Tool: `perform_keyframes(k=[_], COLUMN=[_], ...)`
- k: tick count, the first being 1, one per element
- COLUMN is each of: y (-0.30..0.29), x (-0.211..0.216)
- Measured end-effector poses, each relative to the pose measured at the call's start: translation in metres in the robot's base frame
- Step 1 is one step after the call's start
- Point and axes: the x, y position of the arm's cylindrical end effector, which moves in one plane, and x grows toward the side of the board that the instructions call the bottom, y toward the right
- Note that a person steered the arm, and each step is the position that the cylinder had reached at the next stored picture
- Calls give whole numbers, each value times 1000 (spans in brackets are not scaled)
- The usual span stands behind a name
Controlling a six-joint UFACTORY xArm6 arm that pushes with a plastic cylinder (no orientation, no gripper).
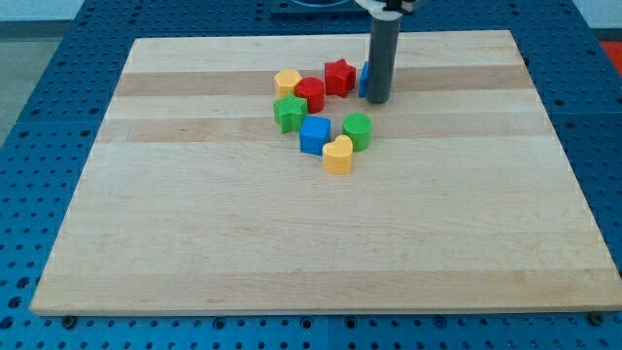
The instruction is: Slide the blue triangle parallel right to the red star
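The red star (338, 76) lies near the top middle of the wooden board (194, 224). The blue triangle (363, 80) sits just to its right, mostly hidden behind my rod; only a thin blue strip shows. My tip (377, 100) rests on the board at the blue triangle's right side, touching or nearly touching it. The rod is dark grey and upright.
A yellow hexagon (287, 82), a red cylinder (310, 94), a green star (289, 113), a blue cube (314, 135), a green cylinder (358, 129) and a yellow heart-like block (337, 156) cluster left of and below the tip.
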Motion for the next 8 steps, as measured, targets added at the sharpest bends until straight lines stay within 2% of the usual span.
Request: perform_keyframes(k=[5,6,8], y=[40,40,27], x=[-87,-93,-72])
